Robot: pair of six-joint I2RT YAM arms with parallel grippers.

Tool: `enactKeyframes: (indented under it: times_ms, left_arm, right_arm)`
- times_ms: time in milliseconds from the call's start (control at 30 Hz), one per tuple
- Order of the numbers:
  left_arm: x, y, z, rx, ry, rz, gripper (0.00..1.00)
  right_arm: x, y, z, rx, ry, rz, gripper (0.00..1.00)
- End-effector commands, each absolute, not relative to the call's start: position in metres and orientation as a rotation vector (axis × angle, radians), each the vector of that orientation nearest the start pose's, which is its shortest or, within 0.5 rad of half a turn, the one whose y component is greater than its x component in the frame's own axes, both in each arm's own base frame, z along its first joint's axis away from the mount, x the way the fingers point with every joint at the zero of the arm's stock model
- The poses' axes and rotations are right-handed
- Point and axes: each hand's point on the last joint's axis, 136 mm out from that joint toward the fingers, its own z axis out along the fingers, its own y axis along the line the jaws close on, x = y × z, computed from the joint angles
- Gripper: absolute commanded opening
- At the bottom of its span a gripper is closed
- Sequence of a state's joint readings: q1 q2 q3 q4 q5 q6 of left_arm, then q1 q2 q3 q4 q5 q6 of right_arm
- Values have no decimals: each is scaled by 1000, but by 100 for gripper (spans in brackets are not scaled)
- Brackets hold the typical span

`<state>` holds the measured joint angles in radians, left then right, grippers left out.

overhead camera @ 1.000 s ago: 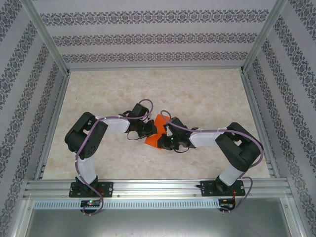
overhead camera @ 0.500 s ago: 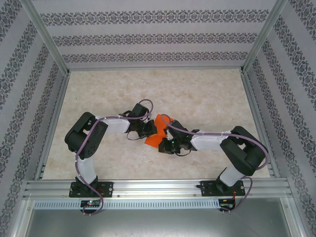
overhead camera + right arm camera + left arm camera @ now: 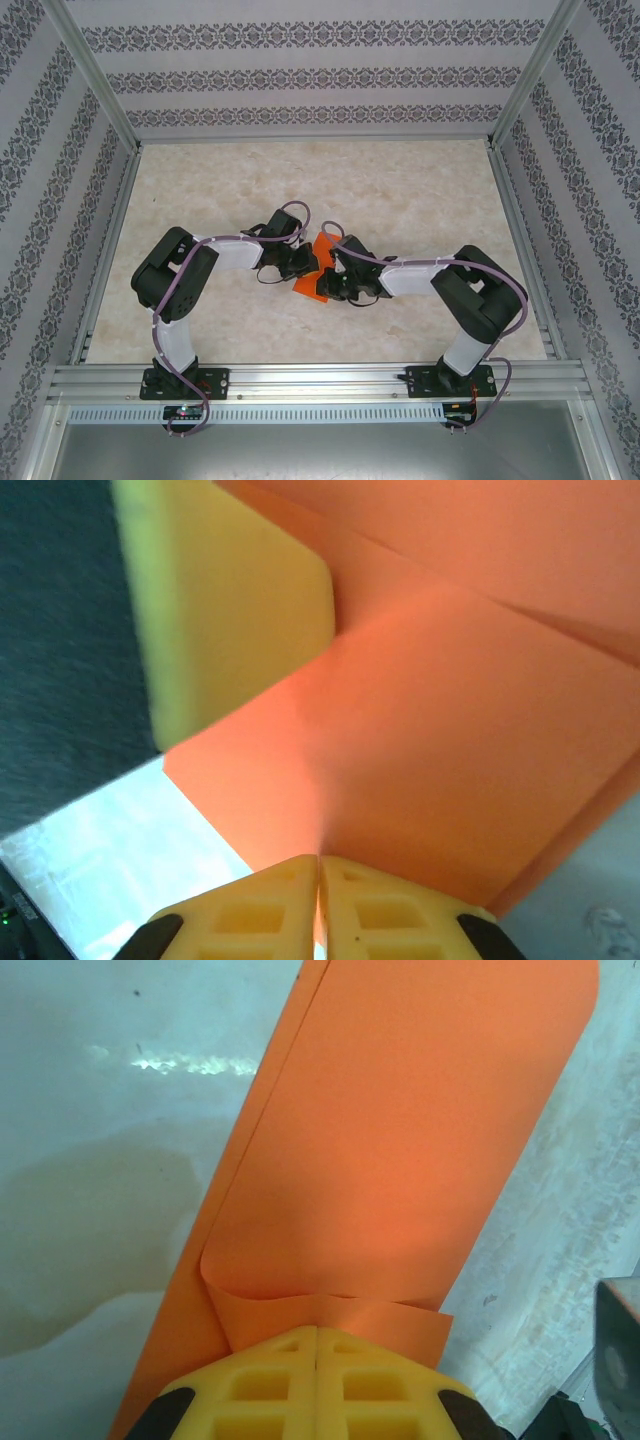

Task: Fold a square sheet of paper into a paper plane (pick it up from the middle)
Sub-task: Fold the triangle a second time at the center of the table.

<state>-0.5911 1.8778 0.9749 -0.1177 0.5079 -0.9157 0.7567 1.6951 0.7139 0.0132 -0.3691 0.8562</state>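
pinching creased orange paper [image 3: 400,1160] | left gripper [image 3: 317,1335] | yellow gridded pads [image 3: 260,1390]

Paper [image 3: 400,1140] between left claw [image 3: 316,1335] and right claw [image 3: 319,865]

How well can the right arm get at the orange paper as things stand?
Probably yes: the right pincer looks slightly open over the paper at its edge, with nothing between; the left pincer grips another part.

Pale marbled table [image 3: 420,190] — 1 folded orange sheet of paper [image 3: 308,287] lies mid-table.
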Motion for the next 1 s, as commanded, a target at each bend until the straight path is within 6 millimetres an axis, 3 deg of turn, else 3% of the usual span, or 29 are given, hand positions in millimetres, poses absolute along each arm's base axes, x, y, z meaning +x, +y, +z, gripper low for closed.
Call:
enactKeyframes:
  times_ms: [0,267,533,700,833,967]
  left_arm:
    - [291,-288,-3,-284,2948,-980,1]
    - [297,-292,10,-276,2895,-1025,7]
    - [306,-307,67,-219,2722,-1209,25]
    - [291,-302,68,-244,2750,-1236,18]
    - [281,-308,60,-225,2786,-1263,8]
    - [278,-321,58,-184,2789,-1307,6]
  right_arm:
    - [209,285,-13,11,2906,924,11]
    - [207,283,4,-14,2858,966,11]
    - [208,283,-8,1,2885,955,10]
    - [208,284,-9,5,2885,957,10]
    - [209,283,-9,7,2884,951,10]
    - [208,283,-9,8,2888,945,10]
